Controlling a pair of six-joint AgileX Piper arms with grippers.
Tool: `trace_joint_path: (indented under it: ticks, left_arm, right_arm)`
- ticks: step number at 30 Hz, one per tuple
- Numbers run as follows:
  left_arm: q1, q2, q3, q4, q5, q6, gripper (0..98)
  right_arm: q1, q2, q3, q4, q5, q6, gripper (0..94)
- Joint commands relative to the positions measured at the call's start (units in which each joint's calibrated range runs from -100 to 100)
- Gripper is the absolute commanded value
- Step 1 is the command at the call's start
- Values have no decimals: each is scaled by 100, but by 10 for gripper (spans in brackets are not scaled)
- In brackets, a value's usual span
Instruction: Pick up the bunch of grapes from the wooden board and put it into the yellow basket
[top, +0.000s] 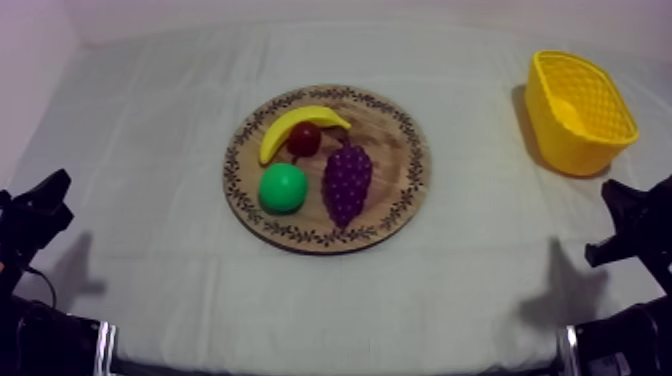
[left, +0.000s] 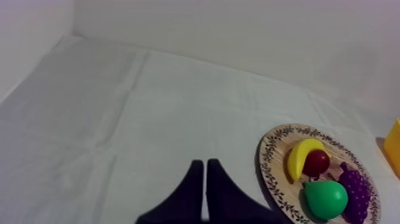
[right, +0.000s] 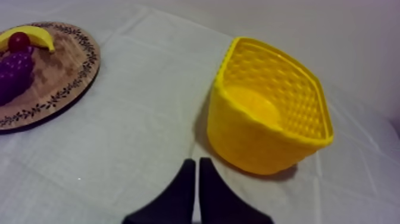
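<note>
Two robot hands are sitting low at opposite edges of the cloth-covered surface (top: 480, 290), well apart from the fruit, a resting pose that appears to be leaving the middle open for a reach. The left hand (left: 204, 162) is showing its two black fingers pressed together in a narrow wedge, gripping nothing. The right hand (right: 196, 161) is doing the same while pointing toward the yellow basket (right: 238, 137).

The bunch of grapes (top: 347, 182) is lying on the right half of the round wooden board (top: 405, 195), its stem end pointing toward the small red fruit (top: 304, 138) and its side just beside the pear (top: 283, 187). The banana (top: 300, 124) is curving over the small red fruit and touching it. The grapes are occupying the side of the board nearer the basket, so the right arm is looking the better placed of the two for the lift. The basket is standing at the right side of the surface, well apart from the board, with its mouth open upward and nothing in it — ready, it seems, for a drop from above.

By count: one board, one basket, two hands and four pieces of fruit — one banana, one pear, one small red fruit, one bunch of grapes.
</note>
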Motion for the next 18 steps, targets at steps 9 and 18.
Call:
trace_joint_path:
  ticks: [9, 18]
  left_arm:
    - [-1, 0, -1, 0, 0, 0, 1]
    - [-1, 0, -1, 0, 0, 0, 1]
  right_arm:
    - [1, -12, 5, 6, 1, 78, 4]
    - [1, -12, -1, -7, -114, 89, 4]
